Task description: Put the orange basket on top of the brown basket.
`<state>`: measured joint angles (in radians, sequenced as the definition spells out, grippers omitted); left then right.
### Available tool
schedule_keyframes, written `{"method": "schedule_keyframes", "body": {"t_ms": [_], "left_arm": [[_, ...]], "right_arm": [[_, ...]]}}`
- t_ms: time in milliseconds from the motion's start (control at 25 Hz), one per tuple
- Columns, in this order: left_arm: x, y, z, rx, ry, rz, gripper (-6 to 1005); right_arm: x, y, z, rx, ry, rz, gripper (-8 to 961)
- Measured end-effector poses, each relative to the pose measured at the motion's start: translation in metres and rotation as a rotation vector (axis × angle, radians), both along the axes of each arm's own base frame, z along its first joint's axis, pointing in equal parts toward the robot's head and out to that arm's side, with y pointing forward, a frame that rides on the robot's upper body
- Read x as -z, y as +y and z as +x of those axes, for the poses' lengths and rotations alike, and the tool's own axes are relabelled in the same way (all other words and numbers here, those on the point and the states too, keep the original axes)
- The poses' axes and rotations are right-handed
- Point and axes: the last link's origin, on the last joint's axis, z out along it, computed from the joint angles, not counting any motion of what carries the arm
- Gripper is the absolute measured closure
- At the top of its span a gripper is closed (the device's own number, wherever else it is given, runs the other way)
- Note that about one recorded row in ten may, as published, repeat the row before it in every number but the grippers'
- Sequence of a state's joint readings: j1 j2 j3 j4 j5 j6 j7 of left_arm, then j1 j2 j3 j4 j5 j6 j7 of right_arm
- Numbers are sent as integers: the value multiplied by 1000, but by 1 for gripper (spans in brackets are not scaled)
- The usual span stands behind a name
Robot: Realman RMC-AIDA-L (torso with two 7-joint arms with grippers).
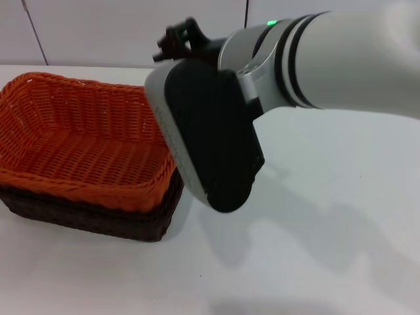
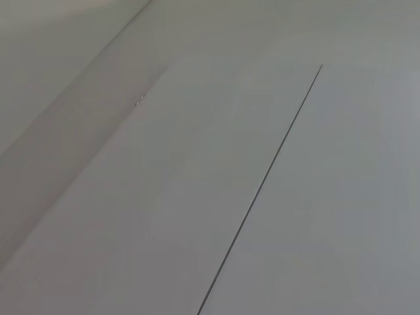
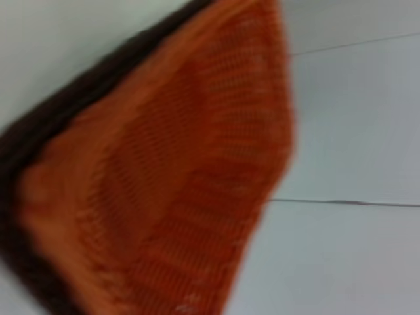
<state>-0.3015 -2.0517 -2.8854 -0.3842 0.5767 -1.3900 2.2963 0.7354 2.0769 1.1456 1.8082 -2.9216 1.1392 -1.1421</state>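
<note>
Already the orange basket (image 1: 79,141) sits nested in the brown basket (image 1: 92,220); right tool's (image 1: 180,39) opening can't be told.

white table (image 1: 315,262) | pale wall panels (image 1: 98,33) behind (thin dark seams between)

I read this as a lab or robot test cell, not a home. The work surface is a plain white table (image 1: 315,262) with no cloth or household items. Behind it stands a wall of flat pale panels (image 1: 131,26) with thin dark seams; the left wrist view shows the same bare panels and one seam (image 2: 262,184). The only props are two baskets (image 1: 85,151) set out as test objects.
</note>
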Motion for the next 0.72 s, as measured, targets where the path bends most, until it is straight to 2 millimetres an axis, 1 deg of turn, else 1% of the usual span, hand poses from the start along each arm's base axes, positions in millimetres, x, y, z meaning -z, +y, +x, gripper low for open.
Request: {"method": "schedule_keyframes", "body": {"t_ms": [80,120,160,240,320,360,400,480,520,560,600,680,720], "left_arm": [[-1,3,1,4,-1,-1,412],[-1,5,2,8,-2,-3,412],[-1,7,3,10,-3,-5,412],[0,11,4,12,-4,-12,412],[1,17,4,6,-14,-33,412],[1,17,4,6,-14,-33,412],[2,19,4,2,-19,-39,412],[4,22,3,-4,-27,-54,412],[5,26,3,-6,-27,-71,412],[5,26,3,-6,-27,-71,412],[6,27,4,-5,-24,-81,412],[6,29,5,-4,-19,-95,412],[6,30,4,-5,-19,-99,412]], "right_arm": [[-3,3,0,-19,68,18,619],[-5,6,1,-39,136,38,620],[-5,6,1,-39,136,38,620],[-8,9,4,-58,210,63,620],[-10,13,12,-74,305,99,620],[-10,13,12,-74,305,99,620],[-11,15,14,-80,347,113,620],[-13,18,19,-91,443,141,620],[-14,19,24,-98,536,162,620],[-14,19,24,-98,536,162,620],[-14,18,27,-96,574,167,620],[-15,18,31,-92,662,175,620],[-16,18,35,-75,738,177,620]]}}
